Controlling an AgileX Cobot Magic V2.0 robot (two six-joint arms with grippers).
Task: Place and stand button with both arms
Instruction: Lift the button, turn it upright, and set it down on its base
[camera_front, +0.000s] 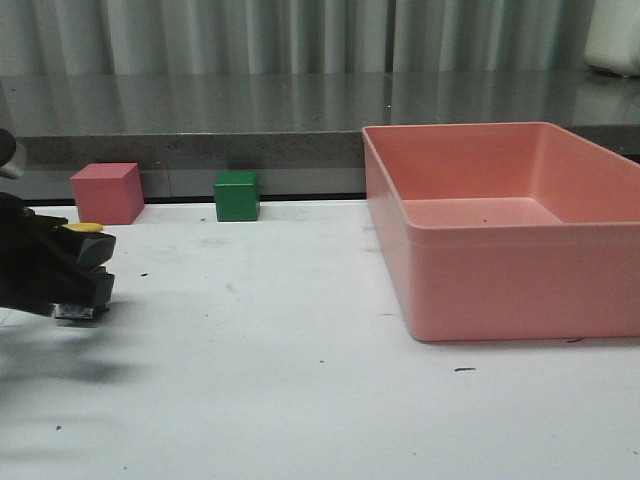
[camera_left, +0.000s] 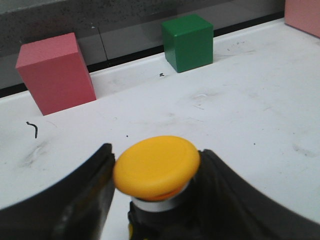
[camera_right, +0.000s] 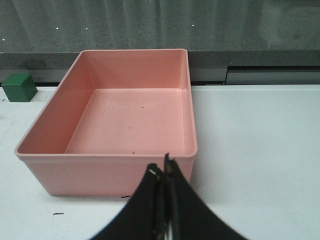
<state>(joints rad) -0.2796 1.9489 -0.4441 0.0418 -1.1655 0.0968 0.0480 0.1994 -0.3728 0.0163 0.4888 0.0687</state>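
Left wrist view shows my left fingers (camera_left: 90, 195) open around the button's body, yellow cap up, low over the white table (camera_left: 240, 115) at its left edge; whether its base touches the table I cannot quite tell. Beyond stand a pink cube (camera_left: 55, 72) and a green cube (camera_left: 188, 42). My right fingers (camera_right: 163, 172) are pressed together, empty, near the pink bin (camera_right: 125, 117).

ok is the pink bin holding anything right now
Empty. The right wrist view shows the pink bin with its bare floor fully visible, only a few tiny dark specks on it.
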